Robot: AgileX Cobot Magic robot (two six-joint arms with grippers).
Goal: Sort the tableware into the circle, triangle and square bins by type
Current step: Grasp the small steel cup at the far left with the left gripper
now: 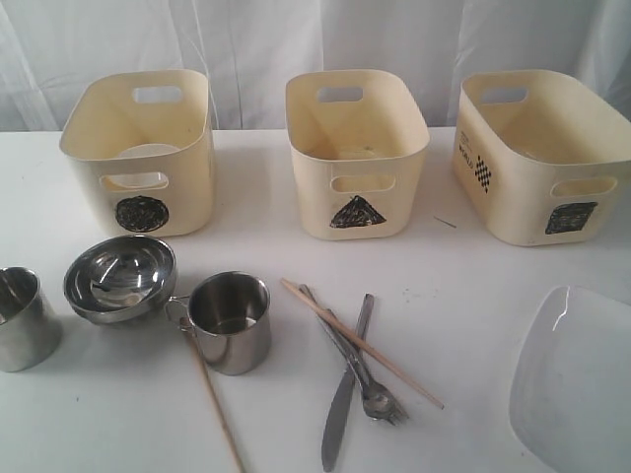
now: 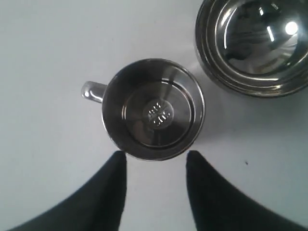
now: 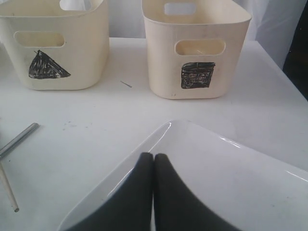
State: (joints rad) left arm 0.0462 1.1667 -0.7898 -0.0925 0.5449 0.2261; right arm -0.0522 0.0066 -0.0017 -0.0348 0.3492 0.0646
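Exterior view: circle bin (image 1: 192, 187), triangle bin (image 1: 315, 202) and square bin (image 1: 513, 202) stand in a row at the back of the tabletop (image 1: 463, 286), left to right. In front of the circle bin sits the steel bowl (image 1: 120, 278), with one steel cup (image 1: 25, 317) at the view's left edge and a second steel cup (image 1: 230, 320) just right of the bowl. The knife (image 1: 340, 409) and fork (image 1: 380, 402) lie crossed mid-table, with one chopstick (image 1: 360, 342) across them. The other chopstick (image 1: 217, 414) lies below the second cup.

Left gripper (image 2: 155, 159): the fingers (image 2: 113, 185) are apart over a steel cup beside the bowl, holding nothing.

Right gripper (image 3: 153, 156): the fingers are pressed together over the white plate (image 3: 231, 173), which lies at the tabletop's front right. They do not touch it.
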